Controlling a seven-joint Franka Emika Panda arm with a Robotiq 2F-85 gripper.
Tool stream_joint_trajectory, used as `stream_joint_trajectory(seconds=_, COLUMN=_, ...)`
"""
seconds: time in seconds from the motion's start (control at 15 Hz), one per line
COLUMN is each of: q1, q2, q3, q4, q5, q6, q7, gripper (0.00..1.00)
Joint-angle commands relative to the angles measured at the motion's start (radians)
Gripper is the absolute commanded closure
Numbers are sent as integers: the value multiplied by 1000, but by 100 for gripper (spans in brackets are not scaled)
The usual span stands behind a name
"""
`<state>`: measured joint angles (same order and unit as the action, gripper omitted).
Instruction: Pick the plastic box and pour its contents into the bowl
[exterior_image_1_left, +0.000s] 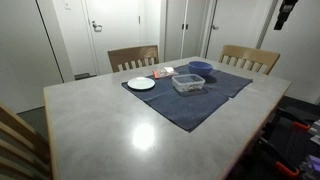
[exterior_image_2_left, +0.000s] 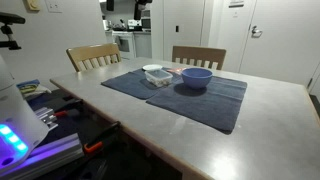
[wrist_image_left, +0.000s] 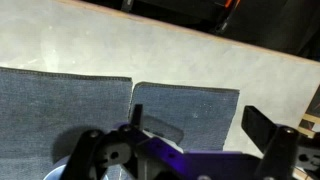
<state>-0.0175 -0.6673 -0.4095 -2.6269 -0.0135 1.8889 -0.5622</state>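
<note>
reach step, nothing grasped: my gripper (wrist_image_left: 172, 132) hangs spread over the cloth (wrist_image_left: 60, 100). next i must lower onto the box (exterior_image_1_left: 188, 83), beside the bowl (exterior_image_1_left: 200, 68), and pinch it.

Plastic box (exterior_image_1_left: 188, 83) is hemmed in: bowl (exterior_image_1_left: 200, 68) just beside it, orange packet (exterior_image_1_left: 163, 72) near its other side, white plate (exterior_image_1_left: 141, 84) beyond. Overhead approach is unobstructed. Broad bare tabletop (exterior_image_1_left: 110, 130) fronts the group.
</note>
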Motion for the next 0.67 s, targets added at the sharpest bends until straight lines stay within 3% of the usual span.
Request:
stream_joint_trajectory(seconds=0.0, q1=-28, q2=8, q3=25, q4=1, q5=17, q6=-1, q7=-15, gripper=0)
stream_joint_trajectory(seconds=0.6, q1=4, q2=50, q3=65, q4=41, q5=41, q6=10, q7=3, gripper=0)
